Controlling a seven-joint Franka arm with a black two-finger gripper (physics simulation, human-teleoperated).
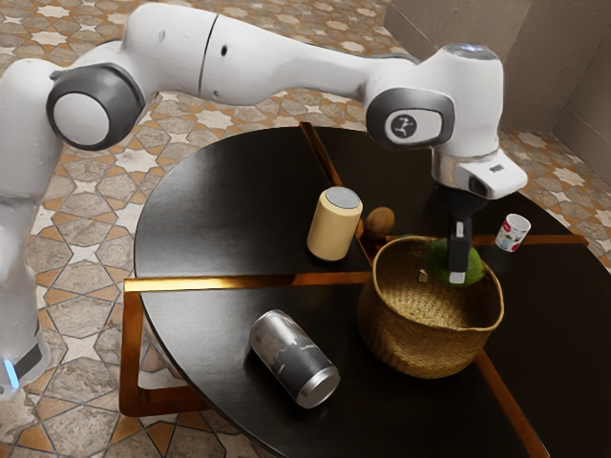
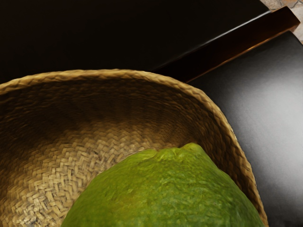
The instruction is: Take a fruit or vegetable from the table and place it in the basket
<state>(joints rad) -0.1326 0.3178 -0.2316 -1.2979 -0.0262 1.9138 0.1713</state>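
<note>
- Your jaws: closed on the green citrus fruit (image 1: 441, 263), near-side finger (image 1: 459, 250) flat against it; far finger hidden behind the fruit.
- Fruit sits high in the mouth of the woven basket (image 1: 426, 342), toward the rim farthest from the exterior camera. Can't tell if it touches the wall.
- Your wrist view has the fruit's bumpy green skin and stem-end knob over the basket's woven inside.
- Basket is upright on the round black desk (image 1: 215, 205).
- You've got a cream can with a grey top (image 1: 331, 227) upright, near the basket on the exterior view's left.
- Brown round fruit or vegetable (image 1: 380, 221) right beside that can, exact kind unclear.
- Silver-and-black can (image 1: 292, 357) lies on its side, nearer the exterior camera.
- White cup with red marks (image 1: 513, 233) stands past the basket, exterior view's right.
</note>
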